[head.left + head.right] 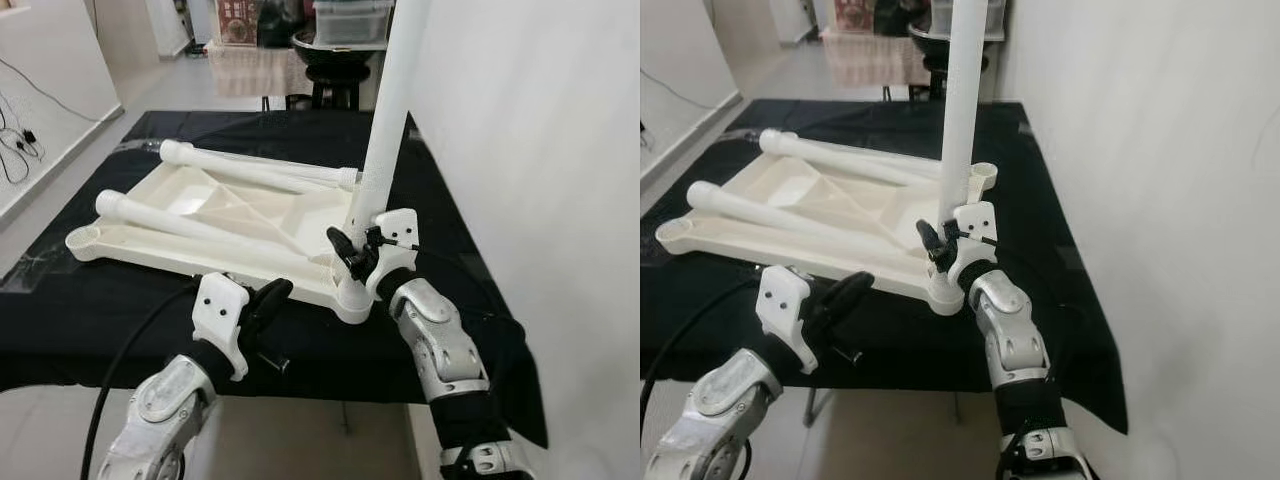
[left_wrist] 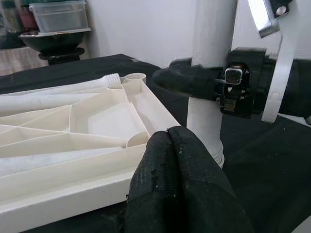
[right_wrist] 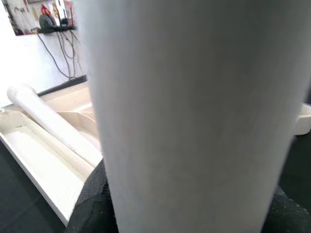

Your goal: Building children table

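An upturned white plastic tabletop (image 1: 190, 195) lies on a black cloth. Three loose white legs (image 1: 250, 170) (image 1: 190, 228) rest across its ribbed underside. A fourth leg (image 1: 395, 110) stands upright in the near right corner socket (image 1: 352, 298). My right gripper (image 1: 355, 250) is shut around that leg just above the socket, and the leg looms close in the right wrist view (image 3: 194, 97). My left gripper (image 1: 272, 295) is shut on nothing, hovering by the tabletop's front edge (image 2: 63, 189), a little left of the upright leg (image 2: 209, 111).
A white wall (image 1: 540, 150) runs close along the right side. The black cloth (image 1: 90, 310) hangs over the near edge. Behind the table stands a dark stool (image 1: 335, 85) with a basin and a plastic box. Cables (image 1: 15, 140) hang on the wall at left.
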Available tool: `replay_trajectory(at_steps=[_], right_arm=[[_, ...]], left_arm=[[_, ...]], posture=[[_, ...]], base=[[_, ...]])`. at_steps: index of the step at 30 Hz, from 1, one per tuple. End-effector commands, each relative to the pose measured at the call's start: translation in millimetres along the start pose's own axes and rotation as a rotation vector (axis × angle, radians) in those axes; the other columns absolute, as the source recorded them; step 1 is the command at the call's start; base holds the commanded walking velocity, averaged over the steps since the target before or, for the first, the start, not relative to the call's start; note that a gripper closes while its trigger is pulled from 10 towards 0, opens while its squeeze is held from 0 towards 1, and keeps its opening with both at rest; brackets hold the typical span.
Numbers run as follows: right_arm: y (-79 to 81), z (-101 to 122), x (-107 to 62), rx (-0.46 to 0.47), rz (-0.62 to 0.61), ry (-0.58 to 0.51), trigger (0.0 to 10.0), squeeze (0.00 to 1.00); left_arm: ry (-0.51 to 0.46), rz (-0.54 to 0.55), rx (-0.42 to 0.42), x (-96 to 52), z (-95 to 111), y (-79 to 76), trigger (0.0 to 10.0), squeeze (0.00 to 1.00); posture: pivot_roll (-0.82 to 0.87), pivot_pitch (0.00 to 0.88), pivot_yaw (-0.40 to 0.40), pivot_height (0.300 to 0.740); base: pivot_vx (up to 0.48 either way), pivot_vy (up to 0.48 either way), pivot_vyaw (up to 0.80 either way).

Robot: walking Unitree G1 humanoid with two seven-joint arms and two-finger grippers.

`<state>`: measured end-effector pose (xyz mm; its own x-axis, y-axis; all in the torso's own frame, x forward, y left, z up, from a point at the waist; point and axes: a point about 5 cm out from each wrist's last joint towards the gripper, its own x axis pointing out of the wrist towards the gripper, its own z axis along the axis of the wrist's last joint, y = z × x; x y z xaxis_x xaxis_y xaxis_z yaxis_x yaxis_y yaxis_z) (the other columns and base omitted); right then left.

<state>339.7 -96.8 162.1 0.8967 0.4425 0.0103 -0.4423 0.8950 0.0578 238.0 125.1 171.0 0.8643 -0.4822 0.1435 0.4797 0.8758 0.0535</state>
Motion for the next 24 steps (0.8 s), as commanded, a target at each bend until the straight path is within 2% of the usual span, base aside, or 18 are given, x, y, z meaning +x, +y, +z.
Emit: replay_trajectory(at_steps=[1,3,5,6,9,11,19,20,22,23,24], right_arm=[[4.0,-15,0.1,0.048,0.081,0.085,10.0,1.0],[3.7,-9,2.0,0.057,0.124,0.064,10.0,1.0],[1.9,3,5.4,0.063,0.251,0.022,10.0,1.0],[0.8,11,4.7,0.013,0.368,0.001,10.0,0.0],[-4.8,11,5.0,-0.027,0.447,0.023,10.0,0.0],[-14.6,10,6.4,-0.05,0.523,0.073,10.0,0.0],[-31.2,20,7.3,-0.048,0.707,0.131,10.0,0.0],[-32.8,22,8.3,-0.044,0.719,0.133,6.5,0.0],[-33.6,23,8.9,-0.041,0.725,0.134,6.5,0.0],[-35.0,24,10.2,-0.03,0.718,0.133,0.0,0.0],[-35.0,24,10.2,-0.03,0.718,0.133,0.0,0.0]], left_arm=[[0.019,-0.004,0.002,-0.1,-4,1.9,10.0,0.0],[0.02,-0.008,0.001,0.3,-4,1.0,10.0,0.0],[0.023,-0.011,-0.001,0.5,-5,0.3,10.0,0.0],[0.024,-0.009,-0.002,0.6,-6,0.2,10.0,0.0],[0.025,-0.009,-0.001,0.7,-6,0.4,10.0,0.0],[0.026,-0.011,0.001,1.2,-7,-0.1,10.0,0.0],[0.023,-0.001,0.009,0.6,-6,1.2,10.0,0.0],[0.024,0.0,0.009,0.4,-6,1.2,10.0,0.0],[0.024,0.0,0.009,0.4,-7,1.0,10.0,0.0],[0.024,-0.001,0.009,0.3,-6,0.7,10.0,0.0],[0.024,-0.001,0.009,0.3,-6,0.7,10.0,0.0]], posture=[[0.04,0.054,0.003,0.74],[0.04,0.054,0.003,0.74],[0.05,0.042,0.003,0.74],[0.06,0.036,-0.001,0.74],[0.07,0.028,-0.003,0.74],[0.07,0.024,-0.006,0.74],[0.09,0.019,-0.019,0.74],[0.09,0.019,-0.019,0.74],[0.09,0.019,-0.019,0.74],[0.09,0.025,-0.021,0.74],[0.09,0.025,-0.021,0.74]], base=[[0.0,0.0,0.0],[0.0,0.0,0.0],[0.0,0.0,0.0],[0.0,0.0,0.0],[0.0,0.0,0.0],[0.0,0.0,0.0],[0.0,0.0,0.0],[0.0,0.0,0.0],[0.0,0.0,0.0],[0.0,0.0,0.0],[0.0,0.0,0.0]])
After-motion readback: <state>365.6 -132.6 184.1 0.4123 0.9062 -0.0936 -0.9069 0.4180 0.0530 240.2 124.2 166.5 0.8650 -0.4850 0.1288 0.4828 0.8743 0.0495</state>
